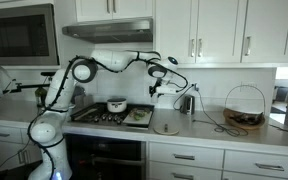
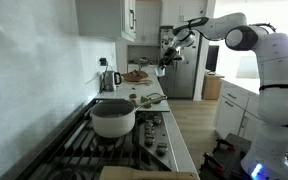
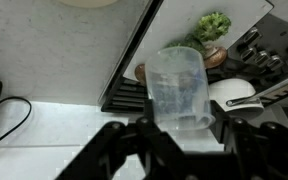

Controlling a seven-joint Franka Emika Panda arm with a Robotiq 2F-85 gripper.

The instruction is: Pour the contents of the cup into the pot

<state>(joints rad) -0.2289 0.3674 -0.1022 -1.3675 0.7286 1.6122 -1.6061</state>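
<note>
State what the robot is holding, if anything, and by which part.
A clear plastic cup, clamped across its sides between the jaws.

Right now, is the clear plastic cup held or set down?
Held: the black gripper clamps the clear plastic cup above the white counter.

Your gripper [image 1: 156, 91] hangs above the counter [image 1: 206, 128] just beside the stove [image 1: 94, 116], with the cup [image 3: 179, 85] clamped in it; the pot [image 1: 116, 104] stands on the stove, lower than the cup and off to one side. Along the counter past the stove you have the flat disc [image 1: 166, 127] nearly under the gripper; then the kettle [image 1: 187, 103] by the wall [image 1: 219, 85]; then the basket [image 1: 244, 108] farthest off
</note>
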